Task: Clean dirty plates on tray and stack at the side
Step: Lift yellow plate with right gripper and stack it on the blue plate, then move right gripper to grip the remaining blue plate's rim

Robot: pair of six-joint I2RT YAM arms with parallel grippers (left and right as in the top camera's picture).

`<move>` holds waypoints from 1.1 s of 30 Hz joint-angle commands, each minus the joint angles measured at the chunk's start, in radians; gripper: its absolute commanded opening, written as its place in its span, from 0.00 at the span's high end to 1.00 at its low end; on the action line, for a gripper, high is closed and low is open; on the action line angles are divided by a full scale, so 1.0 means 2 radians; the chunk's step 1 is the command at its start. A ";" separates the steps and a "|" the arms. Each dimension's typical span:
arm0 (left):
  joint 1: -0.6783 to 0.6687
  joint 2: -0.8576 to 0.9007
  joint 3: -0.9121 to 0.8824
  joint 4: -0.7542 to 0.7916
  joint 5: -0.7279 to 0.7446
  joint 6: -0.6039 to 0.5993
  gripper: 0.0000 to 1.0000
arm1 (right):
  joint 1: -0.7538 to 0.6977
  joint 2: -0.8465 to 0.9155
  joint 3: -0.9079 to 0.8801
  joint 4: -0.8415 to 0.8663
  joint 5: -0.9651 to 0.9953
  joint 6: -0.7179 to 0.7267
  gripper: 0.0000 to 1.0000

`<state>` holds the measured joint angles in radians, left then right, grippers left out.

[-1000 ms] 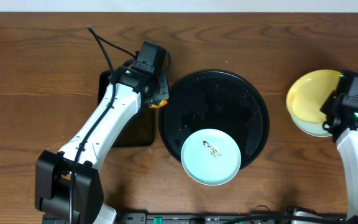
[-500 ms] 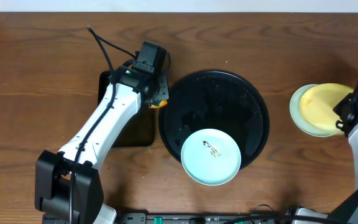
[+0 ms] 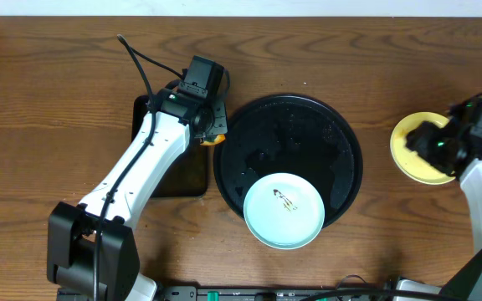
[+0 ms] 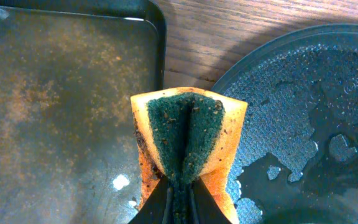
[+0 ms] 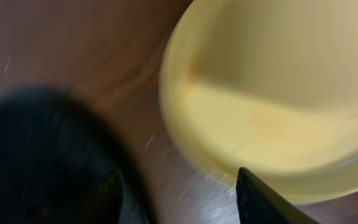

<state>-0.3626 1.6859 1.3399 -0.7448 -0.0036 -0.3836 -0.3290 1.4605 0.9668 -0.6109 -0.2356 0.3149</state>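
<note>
A mint-white dirty plate (image 3: 284, 210) with a small printed design lies on the front rim of the round black tray (image 3: 289, 125). At the right side, a pale yellow plate (image 3: 414, 150) (image 5: 278, 93) lies flat on a pale plate. My right gripper (image 3: 423, 140) (image 5: 179, 199) hovers over its edge, open, with nothing between its fingers. My left gripper (image 3: 210, 127) (image 4: 180, 186) is shut on an orange sponge (image 4: 188, 134) with a green scouring face. It holds the sponge folded, just left of the wet tray (image 4: 303, 93).
A rectangular black tray (image 3: 174, 171) (image 4: 61, 106) lies under the left arm, beside the round tray. A black cable (image 3: 141, 67) runs along the left arm. Bare wood shows between the round tray and the yellow plate.
My right gripper has opened and let go of the yellow plate, which went from tilted to flat on a pale plate at the right. The left arm and sponge have not moved.
</note>
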 commanded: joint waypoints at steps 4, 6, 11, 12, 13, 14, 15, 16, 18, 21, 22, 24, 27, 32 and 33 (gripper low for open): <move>0.003 -0.002 0.001 -0.001 -0.006 0.010 0.92 | 0.102 0.000 -0.001 -0.075 -0.074 -0.047 0.39; 0.003 -0.002 0.001 -0.001 -0.006 0.010 0.92 | 0.137 0.000 -0.001 -0.093 -0.073 -0.054 0.40; 0.003 -0.002 0.001 -0.002 -0.006 0.010 0.92 | 0.223 0.000 -0.004 -0.123 -0.065 -0.053 0.41; 0.003 -0.002 0.001 -0.002 -0.006 0.010 0.92 | 0.239 0.000 -0.005 -0.130 -0.066 -0.052 0.43; 0.003 -0.002 0.001 -0.002 -0.006 0.010 0.92 | 0.251 0.000 -0.007 -0.135 -0.065 -0.051 0.44; 0.003 -0.002 0.001 -0.002 -0.006 0.010 0.92 | 0.264 0.000 -0.009 -0.141 -0.062 -0.050 0.46; 0.003 -0.002 0.001 -0.002 -0.006 0.010 0.92 | 0.276 0.000 -0.012 -0.146 -0.055 -0.041 0.46; 0.003 -0.002 0.001 -0.002 -0.006 0.010 0.92 | 0.285 0.000 -0.016 -0.149 -0.046 -0.030 0.46; 0.003 -0.002 0.001 -0.002 -0.006 0.010 0.92 | 0.302 0.000 -0.026 -0.151 -0.031 -0.011 0.48; 0.003 -0.002 0.001 -0.002 -0.006 0.010 0.91 | 0.318 0.000 -0.048 -0.146 -0.015 0.013 0.52; 0.003 -0.002 0.001 -0.002 -0.006 0.010 0.92 | 0.321 0.000 -0.056 -0.143 -0.015 0.015 0.55; 0.003 -0.002 0.001 -0.002 -0.006 0.010 0.92 | 0.325 0.000 -0.071 -0.134 -0.016 0.015 0.57; 0.003 -0.002 0.001 -0.002 -0.006 0.010 0.92 | 0.331 0.000 -0.096 -0.116 -0.026 0.023 0.60; 0.003 -0.002 0.001 -0.003 -0.006 0.010 0.92 | 0.336 0.000 -0.132 -0.067 -0.039 0.043 0.72; 0.003 -0.002 0.001 -0.003 -0.006 0.010 0.92 | 0.336 0.000 -0.134 -0.059 -0.038 0.045 0.76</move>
<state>-0.3626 1.6859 1.3399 -0.7494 -0.0036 -0.3832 0.3195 1.4612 0.7212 -0.7624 -0.2993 0.3649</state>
